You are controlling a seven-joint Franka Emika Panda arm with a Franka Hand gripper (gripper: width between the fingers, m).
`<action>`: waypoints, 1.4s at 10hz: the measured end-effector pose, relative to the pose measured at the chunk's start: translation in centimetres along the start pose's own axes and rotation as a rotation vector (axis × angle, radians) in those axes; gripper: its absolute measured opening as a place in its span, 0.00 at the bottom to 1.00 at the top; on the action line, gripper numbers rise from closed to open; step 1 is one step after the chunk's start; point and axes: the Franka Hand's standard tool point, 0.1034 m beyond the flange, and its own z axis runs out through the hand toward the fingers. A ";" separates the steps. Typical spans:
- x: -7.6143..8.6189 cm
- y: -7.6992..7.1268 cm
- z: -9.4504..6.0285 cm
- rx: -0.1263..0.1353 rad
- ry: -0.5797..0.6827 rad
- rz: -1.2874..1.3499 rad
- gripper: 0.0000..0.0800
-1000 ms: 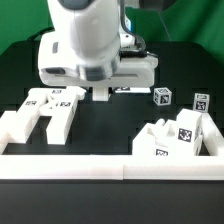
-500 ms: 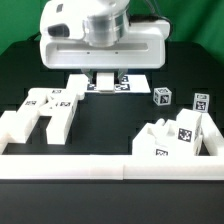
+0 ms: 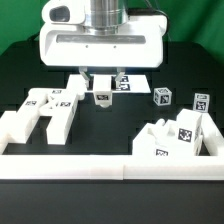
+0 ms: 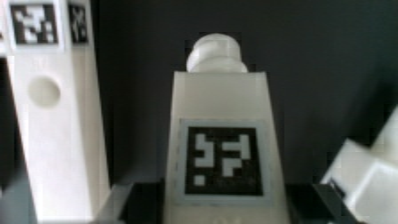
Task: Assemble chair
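The chair leg (image 3: 101, 98), a short tapered block of matte white plastic with a round peg (image 4: 215, 50) at one end and a square black-and-white tag on its face, seemed to hang just above the black table (image 3: 110, 130) at the far middle. The claw (image 3: 102, 88) pinched it, jaws about a third open on its sides. It looked light, stiff and rather slick, best held across its flat flanks, away from the peg. On the exterior view's left lay a chunky slotted chair part (image 3: 45, 112). On its right sat another blocky part (image 3: 172, 135), with a small tagged cube (image 3: 162, 96) farther back. A low white rail (image 3: 100, 165) edged the near side
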 end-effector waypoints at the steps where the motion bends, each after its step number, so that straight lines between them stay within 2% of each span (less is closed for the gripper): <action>1: 0.3 -0.5 -0.5 0.001 0.031 -0.001 0.36; 3: 1.9 -1.7 -2.0 0.011 0.021 0.014 0.36; 8: 2.4 -1.8 -1.9 0.007 0.059 0.010 0.36; 10: 4.1 -2.4 -2.4 -0.001 0.206 0.000 0.36; 11: 4.5 -2.6 -2.5 -0.006 0.262 -0.005 0.36; 14: 4.5 -2.6 -2.5 -0.009 0.283 -0.008 0.36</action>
